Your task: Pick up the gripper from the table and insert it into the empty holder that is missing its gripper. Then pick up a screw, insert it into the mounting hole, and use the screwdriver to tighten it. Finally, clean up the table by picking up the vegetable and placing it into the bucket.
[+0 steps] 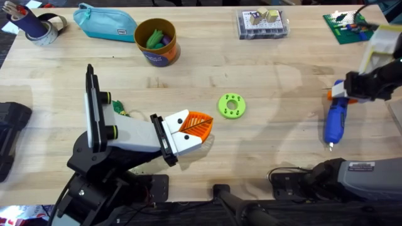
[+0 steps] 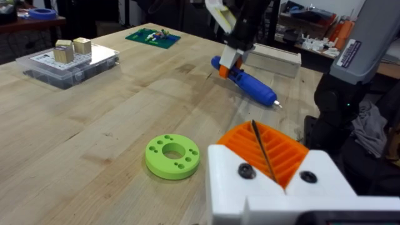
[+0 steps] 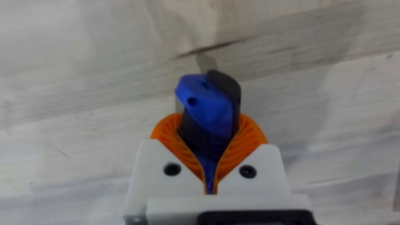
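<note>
overhead: right gripper point(image 1: 344, 93) has its jaws clenched on the screwdriver point(image 1: 334, 122), tip low over the bench point(image 1: 276, 81).
left gripper point(image 1: 196, 127): jaws closed, empty.
risk: the slanted screwdriver could slip in that end grip.

Counter point(image 1: 270, 75): light wood planks, visible grain, a few dark knots and scuffs. Even overhead light, soft shadows. Dark floor point(image 1: 6, 53) past the counter's far left edge. In the left wrist view, a dim room behind: a cluttered shelf point(image 2: 312, 28) with orange items, and a reddish-brown side table point(image 2: 37, 22) at the far corner.
</note>
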Controlling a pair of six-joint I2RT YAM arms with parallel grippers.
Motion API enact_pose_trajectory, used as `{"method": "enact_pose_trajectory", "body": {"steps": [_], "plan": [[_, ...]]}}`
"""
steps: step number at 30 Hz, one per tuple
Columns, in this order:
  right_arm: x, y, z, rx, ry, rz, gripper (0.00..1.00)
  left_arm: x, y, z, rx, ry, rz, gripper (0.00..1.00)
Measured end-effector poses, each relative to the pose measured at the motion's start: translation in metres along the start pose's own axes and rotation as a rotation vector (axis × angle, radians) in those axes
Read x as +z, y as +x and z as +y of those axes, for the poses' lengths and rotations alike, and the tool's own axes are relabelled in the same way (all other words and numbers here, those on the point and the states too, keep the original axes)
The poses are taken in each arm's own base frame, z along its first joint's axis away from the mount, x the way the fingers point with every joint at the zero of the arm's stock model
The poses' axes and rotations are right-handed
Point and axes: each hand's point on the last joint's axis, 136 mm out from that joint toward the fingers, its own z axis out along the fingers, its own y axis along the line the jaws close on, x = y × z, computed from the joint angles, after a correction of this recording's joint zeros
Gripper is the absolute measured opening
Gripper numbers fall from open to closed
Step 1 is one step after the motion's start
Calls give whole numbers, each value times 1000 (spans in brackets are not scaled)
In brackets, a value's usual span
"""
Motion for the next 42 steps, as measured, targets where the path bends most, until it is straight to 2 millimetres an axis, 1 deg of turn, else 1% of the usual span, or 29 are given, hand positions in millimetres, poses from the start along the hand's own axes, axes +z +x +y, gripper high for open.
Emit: {"method": "enact_pose_trajectory", "body": {"steps": [2,6,11,16,20,21,22,26,27,28,30,37,42], "plan": [[-5,-5,0,-3,3,-27,33,0,0,0,0,0,0,16],[5,-1,1,0,-9,11,33,0,0,0,0,-1,0,16],[7,2,3,1,-23,24,35,0,0,0,0,0,0,16],[7,0,10,1,-61,12,35,0,0,0,0,0,0,16],[7,-8,8,-1,-55,-20,41,0,0,0,0,-1,0,16],[7,-10,7,3,-52,-28,83,0,0,0,0,-1,0,16],[7,-11,7,8,-52,-34,214,0,0,0,0,-1,0,16],[7,-13,7,29,-52,-40,836,0,0,0,-1,0,0,16],[7,-12,7,31,-53,-38,935,0,0,0,-1,0,0,16],[7,-12,7,33,-54,-36,980,0,0,0,-1,0,0,16],[7,-11,8,36,-55,-32,995,0,0,0,-1,0,0,16],[7,-6,9,55,-61,-11,991,0,0,0,-1,0,0,16],[7,-6,9,74,-59,-10,907,0,0,0,-1,0,0,16]]}}
